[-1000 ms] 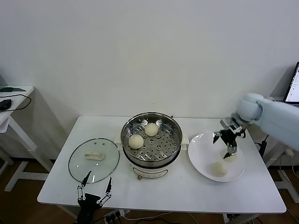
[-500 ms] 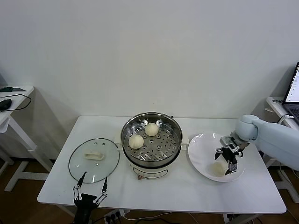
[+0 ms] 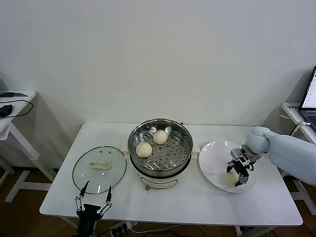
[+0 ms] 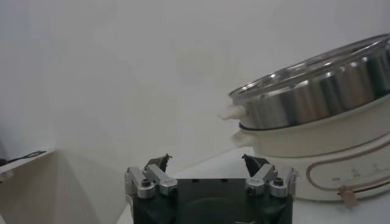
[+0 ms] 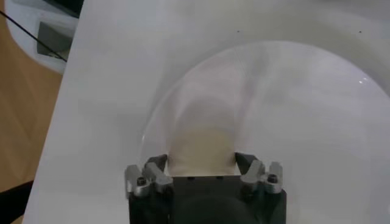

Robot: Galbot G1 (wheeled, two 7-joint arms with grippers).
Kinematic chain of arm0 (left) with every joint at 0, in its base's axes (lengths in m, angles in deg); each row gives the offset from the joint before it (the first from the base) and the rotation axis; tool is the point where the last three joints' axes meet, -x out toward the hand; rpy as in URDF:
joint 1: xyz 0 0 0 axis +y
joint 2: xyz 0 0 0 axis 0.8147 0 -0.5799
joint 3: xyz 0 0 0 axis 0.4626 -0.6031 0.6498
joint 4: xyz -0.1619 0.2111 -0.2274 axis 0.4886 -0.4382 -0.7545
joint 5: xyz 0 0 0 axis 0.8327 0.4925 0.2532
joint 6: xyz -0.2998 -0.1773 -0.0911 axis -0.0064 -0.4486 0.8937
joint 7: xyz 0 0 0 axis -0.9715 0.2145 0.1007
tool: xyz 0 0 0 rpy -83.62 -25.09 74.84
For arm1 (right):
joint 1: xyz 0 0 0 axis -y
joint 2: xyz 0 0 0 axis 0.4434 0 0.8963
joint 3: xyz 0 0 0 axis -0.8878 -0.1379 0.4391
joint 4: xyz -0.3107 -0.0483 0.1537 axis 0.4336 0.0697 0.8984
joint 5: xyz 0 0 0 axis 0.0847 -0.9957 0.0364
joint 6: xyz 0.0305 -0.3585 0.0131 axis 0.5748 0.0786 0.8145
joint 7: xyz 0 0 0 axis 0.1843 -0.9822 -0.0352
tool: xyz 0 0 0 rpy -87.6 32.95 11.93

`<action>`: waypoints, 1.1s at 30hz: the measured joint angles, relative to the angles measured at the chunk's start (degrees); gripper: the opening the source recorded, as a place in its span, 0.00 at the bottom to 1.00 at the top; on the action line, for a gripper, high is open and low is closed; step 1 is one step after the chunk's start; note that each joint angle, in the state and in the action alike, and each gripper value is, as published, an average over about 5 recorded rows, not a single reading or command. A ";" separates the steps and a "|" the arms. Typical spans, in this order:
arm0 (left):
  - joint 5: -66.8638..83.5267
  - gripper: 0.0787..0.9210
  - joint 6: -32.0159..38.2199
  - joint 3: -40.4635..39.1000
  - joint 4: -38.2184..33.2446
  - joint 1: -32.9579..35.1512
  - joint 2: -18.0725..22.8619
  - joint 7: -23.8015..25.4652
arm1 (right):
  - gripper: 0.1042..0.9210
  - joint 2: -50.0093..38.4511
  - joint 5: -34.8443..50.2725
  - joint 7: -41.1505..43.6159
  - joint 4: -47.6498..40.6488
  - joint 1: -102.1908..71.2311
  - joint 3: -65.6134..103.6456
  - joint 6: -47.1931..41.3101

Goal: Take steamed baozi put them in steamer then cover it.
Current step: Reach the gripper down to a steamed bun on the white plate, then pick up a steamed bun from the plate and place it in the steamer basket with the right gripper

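Observation:
The steamer (image 3: 163, 170) stands mid-table with two steamed baozi (image 3: 160, 137) (image 3: 143, 149) on its perforated floor; its wall also shows in the left wrist view (image 4: 317, 79). A third baozi (image 3: 228, 179) lies on the white plate (image 3: 212, 158) to the right. My right gripper (image 3: 236, 177) is down on the plate, open, with its fingers either side of that bun (image 5: 201, 143). The fourth bun does not show. The glass cover (image 3: 89, 175) lies flat on the table left of the steamer. My left gripper (image 3: 92, 200) hangs open and empty at the table's front edge, near the cover.
A laptop (image 3: 311, 94) sits on a desk at the far right. A small side table (image 3: 15, 96) with a black cable stands at the far left. The plate rim (image 5: 317, 97) curves round the right gripper.
My right gripper has come down from above the plate's far side to the plate surface, around a bun. The left gripper has drifted slightly left.

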 measured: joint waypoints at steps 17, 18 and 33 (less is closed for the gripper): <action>-0.01 0.88 -0.13 -0.13 -0.86 0.04 -0.84 0.09 | 0.68 3.47 2.08 3.48 6.38 19.35 -4.66 11.34; -0.01 0.88 -0.09 -0.20 -0.88 0.04 -0.85 0.10 | 0.68 4.32 2.20 3.54 6.92 21.18 -5.16 12.57; 0.84 0.88 -0.21 -1.10 -1.91 0.48 -1.62 0.27 | 0.69 18.65 -2.90 1.01 15.75 31.93 -9.58 27.45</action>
